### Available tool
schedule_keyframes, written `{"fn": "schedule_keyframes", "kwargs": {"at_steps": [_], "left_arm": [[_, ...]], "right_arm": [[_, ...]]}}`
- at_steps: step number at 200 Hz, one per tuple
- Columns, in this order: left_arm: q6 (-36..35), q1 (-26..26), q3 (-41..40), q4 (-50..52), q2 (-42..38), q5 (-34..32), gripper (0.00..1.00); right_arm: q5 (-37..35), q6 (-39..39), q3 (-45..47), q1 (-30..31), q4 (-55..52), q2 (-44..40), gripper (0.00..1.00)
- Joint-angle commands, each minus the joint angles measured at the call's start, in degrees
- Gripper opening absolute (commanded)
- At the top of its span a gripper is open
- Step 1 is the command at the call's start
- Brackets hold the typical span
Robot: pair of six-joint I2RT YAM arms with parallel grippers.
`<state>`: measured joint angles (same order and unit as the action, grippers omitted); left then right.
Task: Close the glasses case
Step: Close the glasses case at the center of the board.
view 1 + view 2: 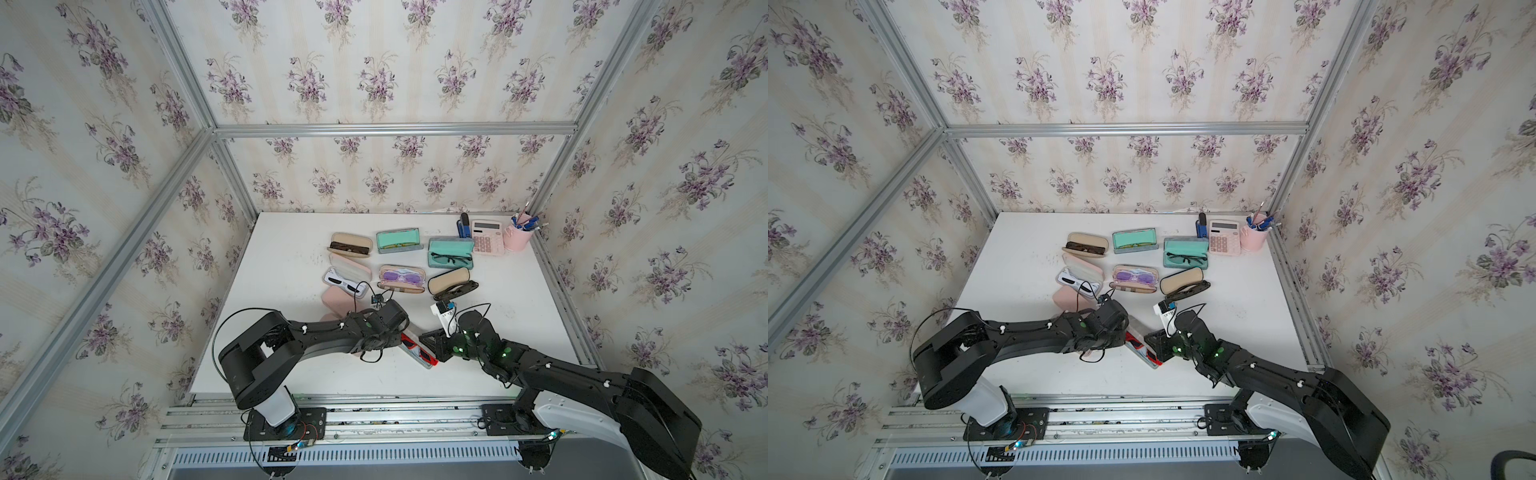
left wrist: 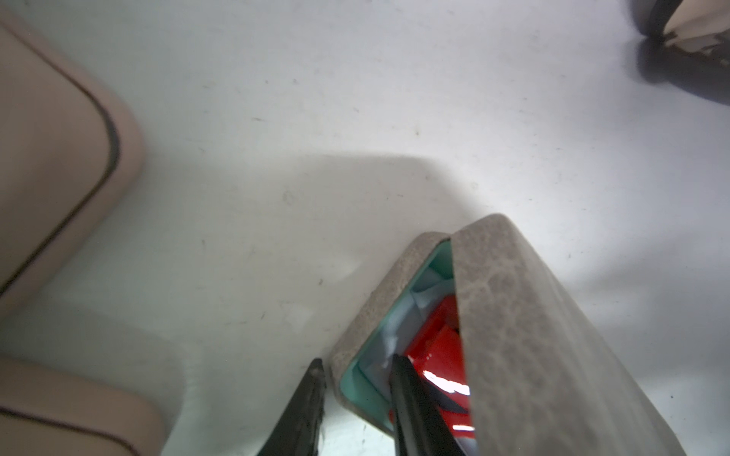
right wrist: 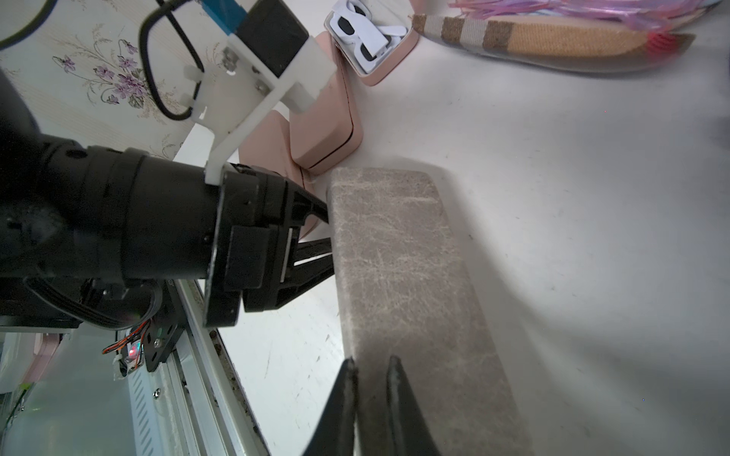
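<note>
Gripping one long wall of the case (image 2: 513,316) with the left fingers (image 2: 411,410): one inside against the teal lining, the other outside on the grey skin, the wall caught between. Holding the right fingers (image 3: 401,395) clenched almost together, with only a thin slit left and nothing in it. Tips set at the outer face of the lid (image 3: 395,256); hard to tell whether touching or just short.

Lid tilted up from the hinge and ajar in a wedge, not yet down on the base. Inside, red glasses (image 2: 438,347) lying on the lining.

In both top views, sitting slantwise on the counter (image 1: 519,291) toward its front edge, between the two arms. Just beside it, on the left arm's side, two shut pink cases (image 2: 59,158), one partly under that arm.

Farther back, well apart, six open cases (image 1: 401,279) in two rough rows, each with glasses in it. In the far right corner, a pink calculator (image 1: 487,237) next to a pink cup (image 1: 517,239) full of pens.
</note>
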<state>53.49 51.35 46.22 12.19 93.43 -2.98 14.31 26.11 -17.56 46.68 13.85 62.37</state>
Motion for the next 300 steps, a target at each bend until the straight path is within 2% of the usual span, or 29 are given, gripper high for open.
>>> {"fn": "schedule_keyframes", "kwargs": {"at_steps": [1,300], "left_arm": [[-0.10,-0.02,-0.43,3.55,0.18,1.05,0.32],[0.49,0.00,-1.39,2.67,-0.48,1.58,0.32]], "right_arm": [[-1.91,0.71,0.40,0.34,-7.83,0.87,0.15],[-2.98,1.93,0.00,3.13,-4.93,5.56,0.14]]}}
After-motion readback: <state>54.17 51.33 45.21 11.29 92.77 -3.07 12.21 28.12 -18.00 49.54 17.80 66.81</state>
